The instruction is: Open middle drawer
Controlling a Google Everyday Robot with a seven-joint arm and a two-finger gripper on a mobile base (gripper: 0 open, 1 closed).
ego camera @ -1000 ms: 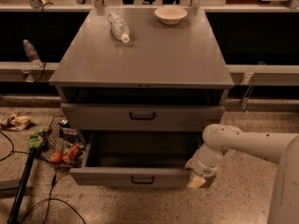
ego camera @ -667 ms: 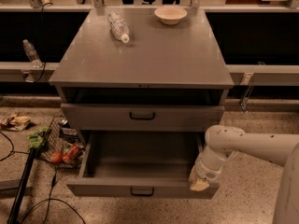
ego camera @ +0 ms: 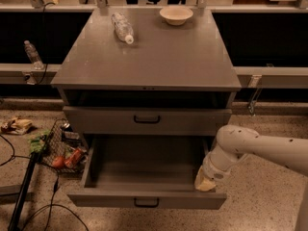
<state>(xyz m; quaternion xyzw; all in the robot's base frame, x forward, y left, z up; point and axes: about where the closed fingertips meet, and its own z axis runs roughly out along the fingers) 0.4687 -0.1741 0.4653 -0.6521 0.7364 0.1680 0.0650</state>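
Observation:
The grey cabinet (ego camera: 144, 61) has a taller-fronted top drawer (ego camera: 147, 121) that is shut. Below it the middle drawer (ego camera: 144, 170), a wide shallow tray with a low front and a small black handle (ego camera: 147, 203), stands pulled far out toward the camera, and its inside is bare. My gripper (ego camera: 205, 182) is at the end of the white arm (ego camera: 250, 148), low at the drawer's right wall near the front corner. The lowest drawer is hidden under the open tray.
A plastic bottle (ego camera: 122, 28) lies on the cabinet top, with a cream bowl (ego camera: 176, 14) behind it. A wire basket of litter (ego camera: 60, 150) and cables (ego camera: 29, 196) lie on the floor at the left. Another bottle (ego camera: 32, 54) stands on the left ledge.
The middle drawer has slid further out toward the camera. My gripper has moved slightly up at its right side.

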